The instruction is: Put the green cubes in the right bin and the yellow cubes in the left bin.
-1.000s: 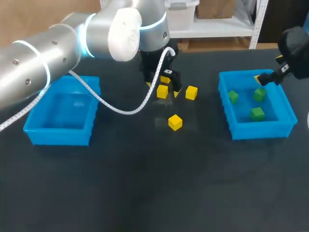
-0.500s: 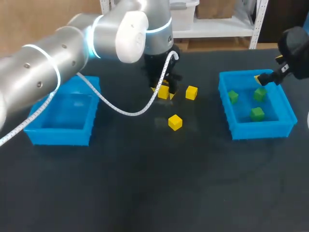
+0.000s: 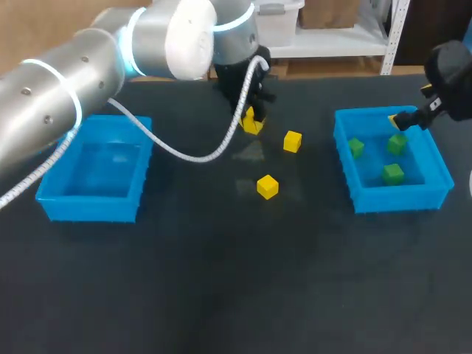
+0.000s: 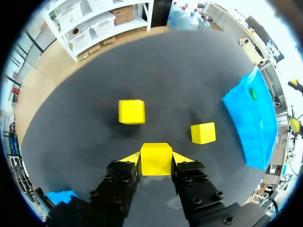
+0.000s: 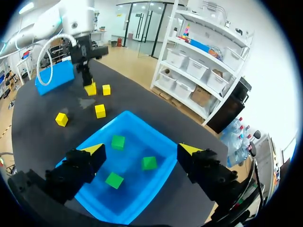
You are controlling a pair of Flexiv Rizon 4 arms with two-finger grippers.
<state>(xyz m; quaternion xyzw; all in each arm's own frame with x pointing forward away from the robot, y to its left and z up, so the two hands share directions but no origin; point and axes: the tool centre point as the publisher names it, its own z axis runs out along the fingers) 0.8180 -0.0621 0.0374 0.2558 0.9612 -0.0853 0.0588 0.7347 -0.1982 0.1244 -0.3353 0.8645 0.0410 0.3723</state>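
White cable (image 3: 193, 157) partly hides the held yellow cube (image 3: 253, 124).

The counter (image 3: 221, 280) in front of me is dark grey and matte. Its surface is flat, with faint pale patches near the middle.

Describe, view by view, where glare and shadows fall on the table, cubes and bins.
Head view: pale glare patches on the table near the loose cubes. Left wrist view: soft dark shadows rim the loose cubes; the held cube in the left tool is evenly lit. Right wrist view: shadows under the green cubes in the right bin barely show.
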